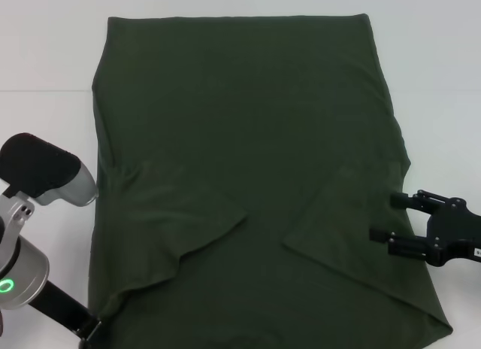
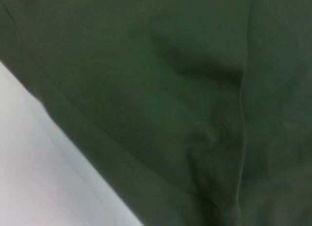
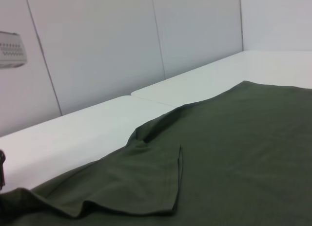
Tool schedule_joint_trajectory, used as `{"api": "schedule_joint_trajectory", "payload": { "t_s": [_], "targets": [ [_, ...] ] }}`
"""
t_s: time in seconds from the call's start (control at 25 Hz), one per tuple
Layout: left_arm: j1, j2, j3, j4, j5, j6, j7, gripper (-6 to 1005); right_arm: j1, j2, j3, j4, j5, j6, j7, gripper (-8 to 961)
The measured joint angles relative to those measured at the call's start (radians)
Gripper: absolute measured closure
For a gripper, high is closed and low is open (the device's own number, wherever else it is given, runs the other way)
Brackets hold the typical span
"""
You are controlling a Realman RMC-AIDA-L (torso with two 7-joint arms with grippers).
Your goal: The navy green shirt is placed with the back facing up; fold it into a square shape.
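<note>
1. The shirt (image 1: 248,176) lies spread flat on the white desk (image 1: 45,63), plain side up, taking up most of the middle of the head view. Both sleeves are already folded inward onto the body, so the outline is close to a long rectangle.
2. It looks soft, thin and light. It will likely drape and sag when lifted, and a layer could slip or drag, so I would judge a pinch at a hem or corner safer than a grip mid-panel.
3. Good holds appear to be the near corners and the far hem corners. The folded sleeve edges are loose flaps and may fall open if disturbed.
4. The right tool (image 1: 396,219) sits at the shirt's right edge beside the folded right sleeve, its fingers parted and holding nothing.
5. The left arm (image 1: 34,213) is at the near left corner. Its tool is only partly visible, so I cannot tell its state. Its wrist camera shows only cloth and a strip of desk.
6. Bare desk lies beyond the far hem and along both sides. The near edge runs out of view, so room there is uncertain.
</note>
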State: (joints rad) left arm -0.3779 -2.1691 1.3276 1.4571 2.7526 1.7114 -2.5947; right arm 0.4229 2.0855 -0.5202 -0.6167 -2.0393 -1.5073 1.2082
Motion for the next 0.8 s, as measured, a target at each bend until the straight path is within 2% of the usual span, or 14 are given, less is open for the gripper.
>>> {"api": "schedule_joint_trajectory", "payload": {
  "t_s": [0.16,0.4,0.44,0.48,0.6,0.68,0.8],
  "targets": [
    [-0.015,0.002,-0.089,-0.047,-0.076,0.019,0.021,992,0.0,-0.011,0.001,-0.002,-0.001,0.003,0.08,119],
    [0.012,0.001,-0.226,-0.053,-0.13,-0.013,0.07,993,-0.004,-0.042,0.003,-0.027,-0.001,-0.007,0.251,120],
    [0.012,0.001,-0.226,-0.053,-0.13,-0.013,0.07,993,-0.006,-0.05,0.003,-0.03,-0.001,-0.011,0.287,120],
    [0.021,0.001,-0.296,-0.066,-0.136,-0.022,0.098,993,-0.007,-0.057,0.003,-0.031,-0.001,-0.015,0.316,120],
    [0.023,0.002,-0.377,-0.104,-0.152,-0.024,0.142,993,-0.009,-0.082,0.003,-0.037,-0.004,-0.044,0.418,120],
    [0.023,0.003,-0.442,-0.139,-0.165,-0.022,0.187,992,-0.007,-0.101,-0.002,-0.049,-0.018,-0.068,0.506,120],
    [0.025,0.003,-0.489,-0.164,-0.186,-0.019,0.228,992,0.008,-0.137,-0.008,-0.083,-0.083,-0.123,0.687,120]
  ]
}}
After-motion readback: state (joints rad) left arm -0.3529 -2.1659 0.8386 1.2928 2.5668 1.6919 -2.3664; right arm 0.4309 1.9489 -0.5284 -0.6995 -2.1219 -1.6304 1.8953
